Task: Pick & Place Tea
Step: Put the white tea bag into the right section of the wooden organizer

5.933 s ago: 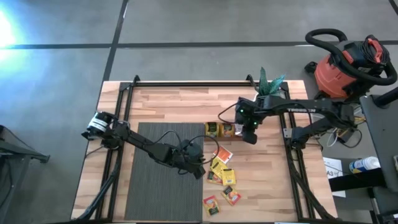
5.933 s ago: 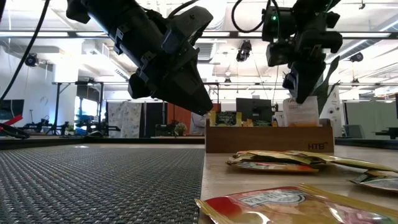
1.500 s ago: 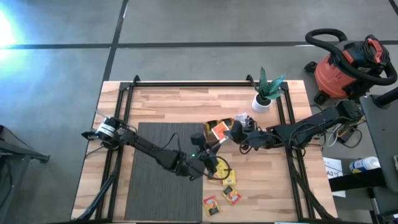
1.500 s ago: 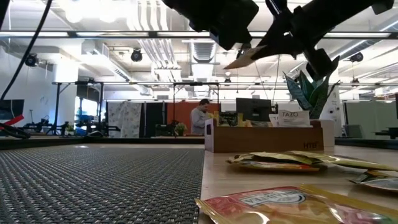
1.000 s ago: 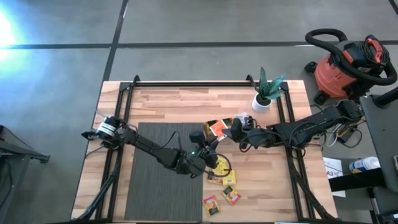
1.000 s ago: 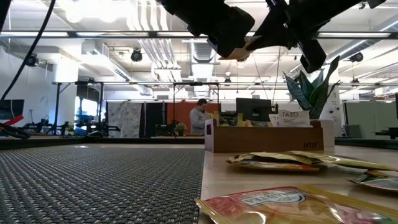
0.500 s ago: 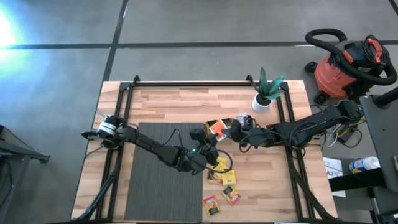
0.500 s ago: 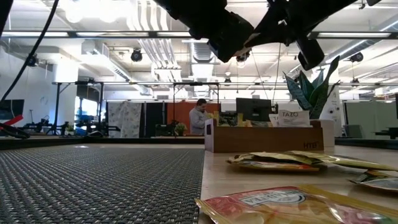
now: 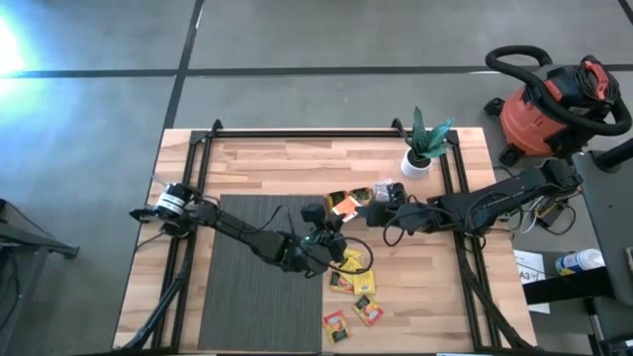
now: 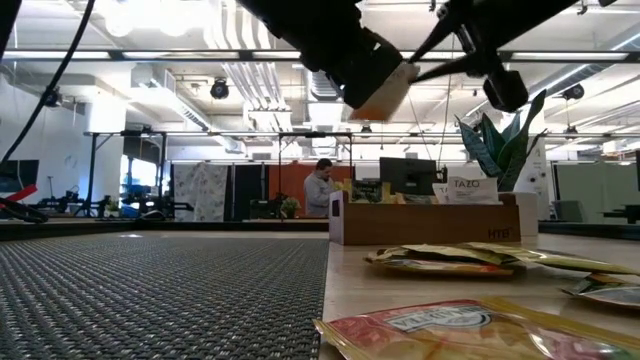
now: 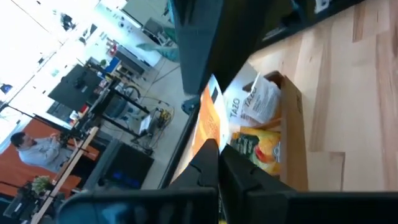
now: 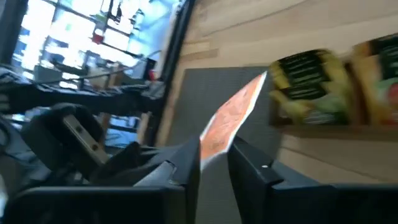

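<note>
An orange and white tea sachet (image 9: 346, 205) hangs in the air between my two grippers, above the brown wooden tray (image 10: 430, 220). My left gripper (image 11: 219, 158) is shut on it, coming from the table's near left (image 9: 336, 216). My right gripper (image 12: 214, 158) reaches in from the right (image 9: 362, 209). Its fingers stand apart on either side of the sachet's (image 12: 229, 121) other end. The tray (image 11: 292, 118) holds upright yellow and white sachets. Several more sachets (image 9: 353, 279) lie flat on the wood near the front. My left gripper pinches one edge of the sachet (image 11: 210, 134) between its two fingers, coming roughly level from the table's near left. The sachet stands out past the fingertips, steeply tilted (image 10: 385, 92) and lifted clear of tray and table. My right gripper: I cannot tell whether a finger (image 12: 189, 165) touches the sachet's end beside it.
A dark ribbed mat (image 9: 257, 272) covers the table's left half. A small potted plant (image 9: 423, 148) stands at the far right. A red shop vacuum (image 9: 554, 99) sits on the floor beyond the table. A person (image 10: 320, 190) stands far off in the room.
My left gripper has taken hold of the sachet that my right gripper held up. My right wrist has rolled. The sachet has tipped from nearly level to a steep slant and now hangs at the left gripper. Both hands have risen above the tray.
</note>
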You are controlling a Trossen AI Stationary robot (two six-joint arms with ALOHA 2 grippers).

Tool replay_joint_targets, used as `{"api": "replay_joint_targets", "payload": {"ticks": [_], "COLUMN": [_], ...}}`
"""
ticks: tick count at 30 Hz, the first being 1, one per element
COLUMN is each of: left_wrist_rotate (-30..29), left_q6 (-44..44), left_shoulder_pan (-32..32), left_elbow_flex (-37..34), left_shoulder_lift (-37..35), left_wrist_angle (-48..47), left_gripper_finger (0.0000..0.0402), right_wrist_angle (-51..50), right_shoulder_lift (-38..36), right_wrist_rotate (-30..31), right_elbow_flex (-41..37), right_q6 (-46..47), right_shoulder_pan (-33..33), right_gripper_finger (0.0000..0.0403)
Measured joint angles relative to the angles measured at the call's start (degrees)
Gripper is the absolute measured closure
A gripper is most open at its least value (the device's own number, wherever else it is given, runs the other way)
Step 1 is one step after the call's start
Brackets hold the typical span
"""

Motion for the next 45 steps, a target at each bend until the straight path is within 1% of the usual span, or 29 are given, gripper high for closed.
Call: {"api": "replay_joint_targets", "payload": {"ticks": [2,4,6,7,8,11,12,13,14,15,18,20,23,26,29,35,40,45], "left_wrist_rotate": [0.00,0.17,2.91,5.70,9.97,28.82,34.52,38.85,42.17,44.08,47.91,51.52,51.92,51.88,52.08,52.50,52.51,52.55], "left_q6": [-2.11,-6.50,-13.35,-17.49,-21.55,-31.17,-33.00,-34.23,-34.76,-34.93,-35.25,-36.01,-36.40,-35.27,-35.29,-35.35,-35.24,-34.45], "left_shoulder_pan": [0.00,0.00,0.02,0.23,0.63,3.08,4.12,5.07,5.97,6.80,8.79,9.85,10.23,10.39,10.75,10.91,10.91,10.83], "left_elbow_flex": [0.00,0.00,0.00,0.00,0.00,-0.17,-0.32,-0.35,-0.37,-0.41,-0.44,-0.46,-0.48,-0.56,-0.42,-0.35,-0.35,-0.44], "left_shoulder_lift": [-0.02,-0.44,-1.56,-2.64,-3.61,-7.14,-7.88,-8.34,-8.69,-8.76,-8.76,-8.51,-7.82,-7.01,-6.47,-6.21,-6.21,-6.21], "left_wrist_angle": [-2.10,-4.86,-7.90,-9.63,-10.72,-11.71,-11.60,-11.62,-11.62,-11.76,-12.51,-12.64,-12.05,-9.29,-7.60,-6.94,-6.72,-6.97], "left_gripper_finger": [0.0401,0.0401,0.0401,0.0401,0.0401,0.0401,0.0401,0.0401,0.0401,0.0401,0.0401,0.0401,0.0401,0.0401,0.0401,0.0401,0.0401,0.0401], "right_wrist_angle": [-3.25,-6.83,-8.48,-8.48,-8.24,-10.25,-11.80,-13.78,-16.06,-18.07,-26.76,-32.34,-39.02,-42.25,-42.12,-43.58,-47.49,-49.73], "right_shoulder_lift": [-1.15,-2.93,-4.56,-5.30,-5.88,-7.03,-7.02,-7.01,-6.91,-6.66,-5.96,-4.81,-2.77,-0.22,2.43,8.35,12.54,14.41], "right_wrist_rotate": [-0.48,-3.17,-6.54,-9.03,-11.77,-18.78,-20.10,-20.66,-20.72,-20.70,-20.24,-19.11,-18.79,-18.80,-18.82,-18.84,-18.84,-18.80], "right_elbow_flex": [-0.04,-0.04,-0.04,-0.04,-0.05,0.76,1.60,2.46,3.48,4.78,9.01,12.17,15.96,18.96,21.46,25.72,28.73,30.93], "right_q6": [-0.95,-3.74,-11.58,-17.31,-23.14,-39.87,-43.91,-46.73,-48.86,-50.63,-56.81,-59.72,-60.87,-61.95,-64.83,-71.47,-72.19,-72.92], "right_shoulder_pan": [-0.02,-0.04,0.25,0.66,0.99,1.76,1.91,1.96,1.99,1.96,1.95,1.97,1.95,1.95,1.95,1.95,1.95,1.95], "right_gripper_finger": [0.0309,0.0293,0.0278,0.0273,0.0269,0.0265,0.0267,0.0269,0.0272,0.0275,0.0285,0.0291,0.0300,0.0306,0.0305,0.0276,0.0250,0.0244]}}
